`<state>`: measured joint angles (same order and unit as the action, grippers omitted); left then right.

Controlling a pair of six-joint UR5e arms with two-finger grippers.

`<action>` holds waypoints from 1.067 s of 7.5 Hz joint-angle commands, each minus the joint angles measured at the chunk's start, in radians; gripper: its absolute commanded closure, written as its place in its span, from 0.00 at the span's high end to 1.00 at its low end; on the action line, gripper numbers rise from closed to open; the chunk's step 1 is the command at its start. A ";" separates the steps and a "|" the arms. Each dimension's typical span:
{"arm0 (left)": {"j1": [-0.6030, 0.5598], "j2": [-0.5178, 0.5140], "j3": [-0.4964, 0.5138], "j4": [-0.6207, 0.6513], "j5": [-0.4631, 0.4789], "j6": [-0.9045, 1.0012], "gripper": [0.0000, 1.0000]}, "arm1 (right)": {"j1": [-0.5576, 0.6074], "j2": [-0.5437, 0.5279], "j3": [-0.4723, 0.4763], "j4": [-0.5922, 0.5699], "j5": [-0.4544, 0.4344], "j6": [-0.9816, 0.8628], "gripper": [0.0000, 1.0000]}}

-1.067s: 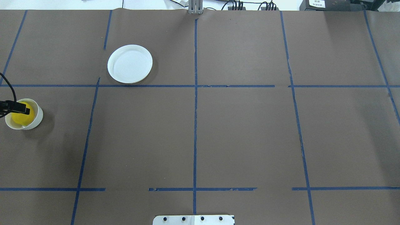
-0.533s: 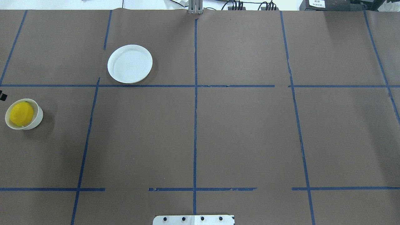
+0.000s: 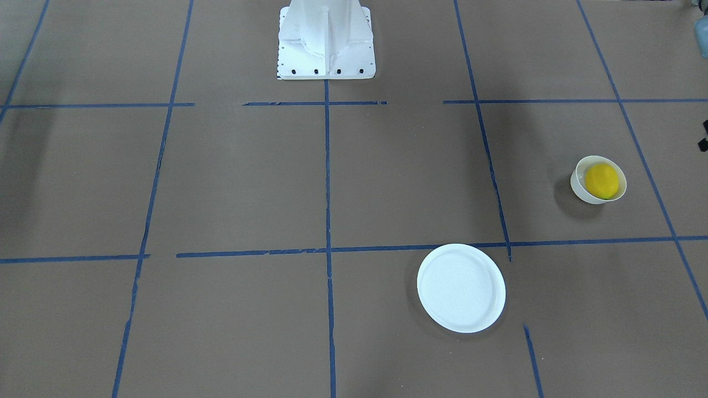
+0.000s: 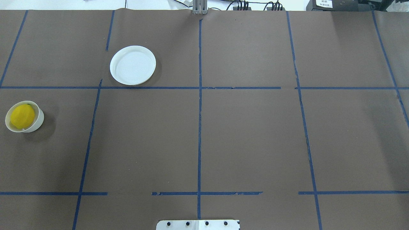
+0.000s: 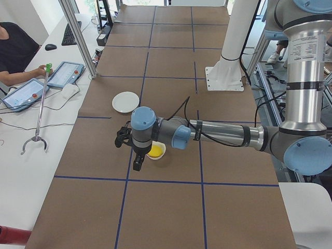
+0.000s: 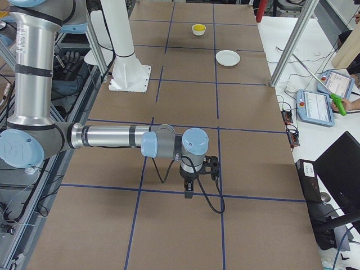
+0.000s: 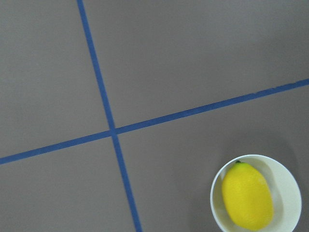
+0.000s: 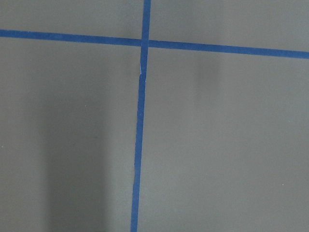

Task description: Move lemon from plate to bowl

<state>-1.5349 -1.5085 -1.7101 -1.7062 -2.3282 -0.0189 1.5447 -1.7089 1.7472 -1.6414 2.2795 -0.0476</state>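
Lemon point(image 4: 22, 116) in bowl point(image 4: 39, 123) | left gripper point(image 5: 136, 166) near bowl, open | risk: low sweep clipping rim, tipping bowl.

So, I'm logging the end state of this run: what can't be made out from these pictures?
Lemon underside: hidden by the bowl wall in every view.
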 commanded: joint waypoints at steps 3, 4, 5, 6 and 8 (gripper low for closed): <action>-0.105 0.005 0.018 0.135 0.000 0.025 1.00 | 0.000 0.000 0.000 0.000 0.000 0.000 1.00; -0.103 0.005 0.020 0.135 0.000 0.025 1.00 | 0.000 0.000 0.000 0.000 0.000 0.000 1.00; -0.103 0.008 0.020 0.137 0.000 0.025 1.00 | 0.000 0.000 0.000 0.000 0.000 0.000 1.00; -0.102 0.023 0.023 0.131 -0.002 0.017 1.00 | 0.000 0.000 0.000 0.000 0.000 0.000 1.00; -0.087 0.022 0.046 0.126 -0.005 0.016 1.00 | 0.000 0.000 0.000 0.000 0.000 0.000 1.00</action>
<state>-1.6307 -1.4879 -1.6740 -1.5778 -2.3319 -0.0010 1.5447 -1.7088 1.7472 -1.6414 2.2795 -0.0475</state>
